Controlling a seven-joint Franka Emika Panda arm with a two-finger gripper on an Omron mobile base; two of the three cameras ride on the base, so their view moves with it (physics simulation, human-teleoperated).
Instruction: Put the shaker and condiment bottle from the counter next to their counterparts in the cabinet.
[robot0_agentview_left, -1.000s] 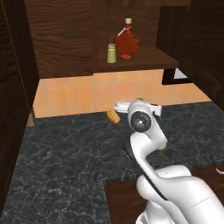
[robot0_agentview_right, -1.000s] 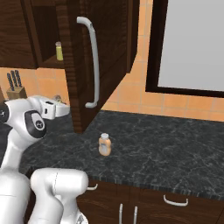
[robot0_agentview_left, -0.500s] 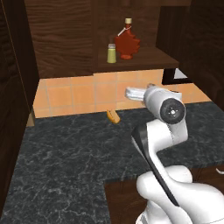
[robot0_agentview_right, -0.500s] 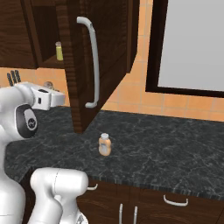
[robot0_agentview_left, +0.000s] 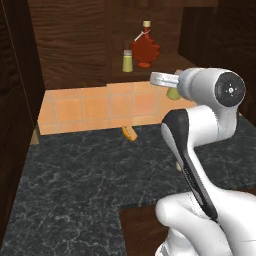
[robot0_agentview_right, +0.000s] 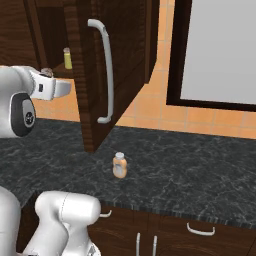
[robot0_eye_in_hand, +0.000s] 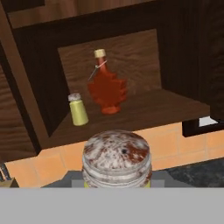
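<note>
Dark wood cabinet (robot0_agentview_left: 70, 45) stands open above the black marble table (robot0_agentview_left: 75, 175), its door (robot0_agentview_right: 117, 70) swung out to the right. End effector (robot0_agentview_left: 174, 90) raised level with the shelf (robot0_eye_in_hand: 144, 109), clamped on the yellow-green shaker (robot0_eye_in_hand: 117, 157); likely carried upright, cap uppermost, ready to set beside its counterpart. Counterpart shaker (robot0_eye_in_hand: 78, 109) sits near the shelf's left wall, just left of the red maple-leaf bottle (robot0_eye_in_hand: 106, 89). Condiment bottle (robot0_agentview_right: 119, 165) stands on the table, not yet moved. Hand view shows the held shaker's grey cap and free shelf to the right of the leaf bottle; left base view shows only a sliver of yellow-green behind the wrist. Right base view shows the door handle (robot0_agentview_right: 104, 70).
</note>
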